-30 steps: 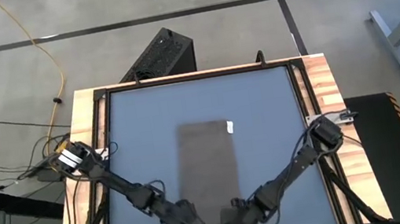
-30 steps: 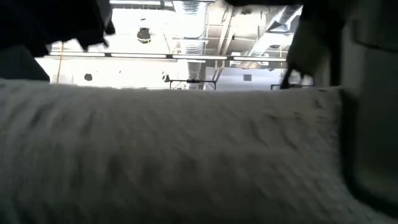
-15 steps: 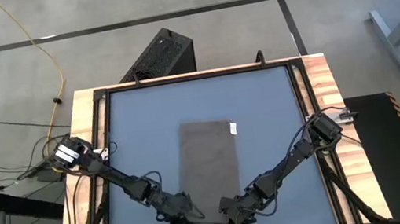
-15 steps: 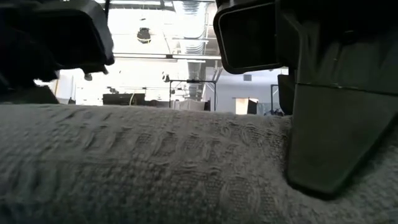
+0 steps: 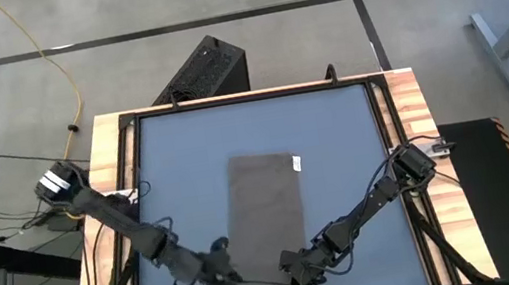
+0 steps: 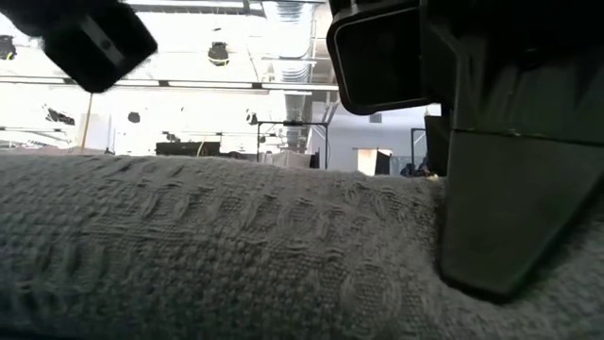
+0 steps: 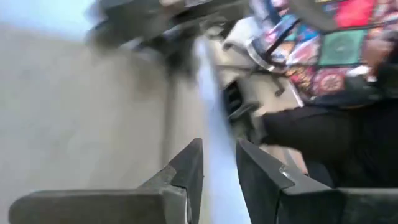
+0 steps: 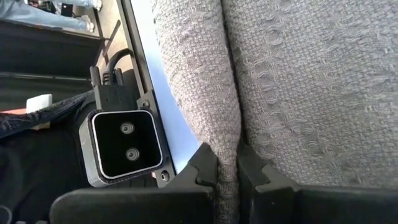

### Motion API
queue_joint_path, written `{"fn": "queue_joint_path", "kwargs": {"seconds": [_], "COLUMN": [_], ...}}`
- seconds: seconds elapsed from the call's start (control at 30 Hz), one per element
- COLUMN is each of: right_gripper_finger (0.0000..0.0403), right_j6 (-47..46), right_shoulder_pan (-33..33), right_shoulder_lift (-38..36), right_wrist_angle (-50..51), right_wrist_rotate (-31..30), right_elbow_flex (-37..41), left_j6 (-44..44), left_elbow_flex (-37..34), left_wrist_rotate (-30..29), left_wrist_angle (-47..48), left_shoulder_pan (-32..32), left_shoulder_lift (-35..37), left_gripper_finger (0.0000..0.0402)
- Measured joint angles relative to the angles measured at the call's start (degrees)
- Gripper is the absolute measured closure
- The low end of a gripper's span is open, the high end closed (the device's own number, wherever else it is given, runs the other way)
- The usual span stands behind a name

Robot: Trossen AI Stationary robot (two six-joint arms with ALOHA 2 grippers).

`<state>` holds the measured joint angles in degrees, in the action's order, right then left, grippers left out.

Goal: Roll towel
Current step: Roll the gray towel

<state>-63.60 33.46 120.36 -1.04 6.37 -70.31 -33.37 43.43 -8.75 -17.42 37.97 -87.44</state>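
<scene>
Looked like a lab or workshop bay: bare concrete floor (image 5: 214, 7) with dark taped lines, yellow cable (image 5: 49, 52) trailing across it, wood-edged test table (image 5: 410, 99) framed in black, exposed ceiling ducts (image 6: 293, 24) and strip lights overhead.

Blk box (image 5: 204, 69) on floor behind table (image 5: 334, 131); yellow cable (image 5: 61, 65) at left.

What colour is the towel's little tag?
White, against the taupe towel; the tag shows best in the high view.
</scene>
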Motion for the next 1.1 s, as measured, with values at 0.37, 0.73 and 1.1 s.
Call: {"fn": "queue_joint_path", "kwargs": {"seconds": [0.37,0.73,1.1], "right_gripper_finger": [0.0366,0.0347,0.0270], "right_j6": [-1.4,0.8,-2.9], "right_shoulder_pan": [-0.1,0.1,-2.0], "right_shoulder_lift": [0.0,0.1,-1.3], "right_wrist_angle": [-0.2,-2.1,-2.1], "right_wrist_rotate": [0.0,-0.2,4.2], "right_elbow_flex": [0.1,0.2,0.2], "left_j6": [13.2,13.0,10.5], "left_elbow_flex": [12.9,14.8,14.8], "left_wrist_rotate": [-2.0,0.9,1.4], "left_wrist_angle": [-9.2,-3.5,-2.5], "left_shoulder_pan": [1.0,-1.6,-3.0], "left_shoulder_lift": [-23.4,-25.2,-28.4], "left_gripper_finger": [0.0371,0.0401,0.0401]}}
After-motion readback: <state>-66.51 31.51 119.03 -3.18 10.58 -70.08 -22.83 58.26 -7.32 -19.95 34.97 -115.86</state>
